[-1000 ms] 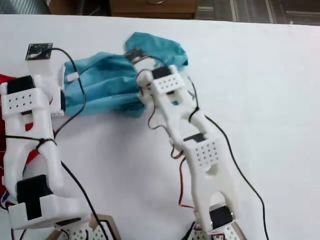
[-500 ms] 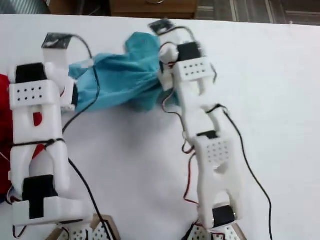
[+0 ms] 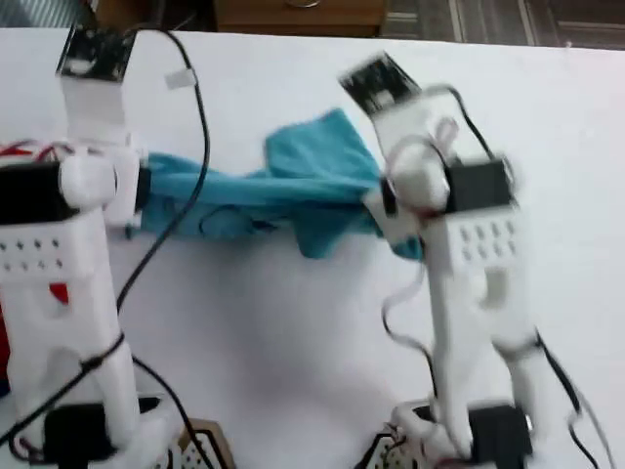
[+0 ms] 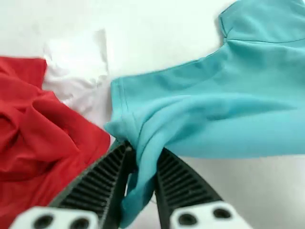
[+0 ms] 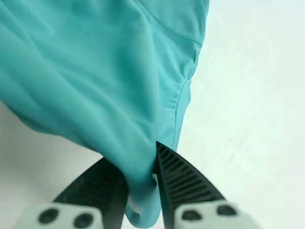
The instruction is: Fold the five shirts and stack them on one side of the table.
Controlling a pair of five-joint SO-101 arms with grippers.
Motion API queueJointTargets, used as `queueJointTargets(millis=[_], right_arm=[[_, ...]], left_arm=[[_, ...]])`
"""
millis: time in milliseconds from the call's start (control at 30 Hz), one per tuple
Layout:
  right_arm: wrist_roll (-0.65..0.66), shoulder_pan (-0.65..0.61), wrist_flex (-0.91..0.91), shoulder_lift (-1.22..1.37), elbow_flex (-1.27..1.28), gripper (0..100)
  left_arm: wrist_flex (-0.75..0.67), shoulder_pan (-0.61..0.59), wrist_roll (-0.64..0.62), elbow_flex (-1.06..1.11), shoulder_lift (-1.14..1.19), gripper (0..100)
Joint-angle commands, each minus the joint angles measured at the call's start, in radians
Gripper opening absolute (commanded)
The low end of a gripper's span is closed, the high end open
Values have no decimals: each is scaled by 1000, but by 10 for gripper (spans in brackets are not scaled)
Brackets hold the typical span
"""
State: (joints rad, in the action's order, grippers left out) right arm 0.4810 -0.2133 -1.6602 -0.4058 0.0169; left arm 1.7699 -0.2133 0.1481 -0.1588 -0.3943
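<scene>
A teal shirt (image 3: pixel 283 186) hangs stretched between both arms above the white table (image 3: pixel 293 332). My left gripper (image 4: pixel 141 164) is shut on a bunched edge of the teal shirt (image 4: pixel 214 114) at its left end, beside the left arm (image 3: pixel 107 186). My right gripper (image 5: pixel 141 176) is shut on a fold of the teal shirt (image 5: pixel 95 81) at its right end, where the right arm (image 3: pixel 430 195) stands. A red shirt (image 4: pixel 38 124) lies crumpled on the table at the far left, next to a white cloth (image 4: pixel 78 71).
The red shirt's edge (image 3: pixel 8 322) peeks out behind the left arm's base. Black cables (image 3: pixel 190 127) loop over the shirt's left part. Bare table spreads to the right (image 3: pixel 566 147) and in front of the shirt.
Both arms have lifted the teal shirt off the table and pulled apart, the right arm swinging right and the left rising, so the bunched shirt is now drawn out into a band.
</scene>
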Motion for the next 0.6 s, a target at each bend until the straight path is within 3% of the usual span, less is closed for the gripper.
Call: queueJointTargets(millis=[0, 200, 333, 467, 567], right_arm=[[84, 56, 150, -194, 313, 20], [117, 87, 596, -185, 713, 26], [114, 87, 786, -53, 764, 170], [112, 104, 874, 122, 689, 323], [112, 145, 866, 228, 569, 337]], left_arm=[[-72, 8, -2, 265, -66, 25], [-537, -8, -2, 716, -61, 25], [-804, -8, -3, 889, -61, 25], [-948, -9, -3, 974, -61, 25], [-1007, -9, -3, 1015, -61, 25]])
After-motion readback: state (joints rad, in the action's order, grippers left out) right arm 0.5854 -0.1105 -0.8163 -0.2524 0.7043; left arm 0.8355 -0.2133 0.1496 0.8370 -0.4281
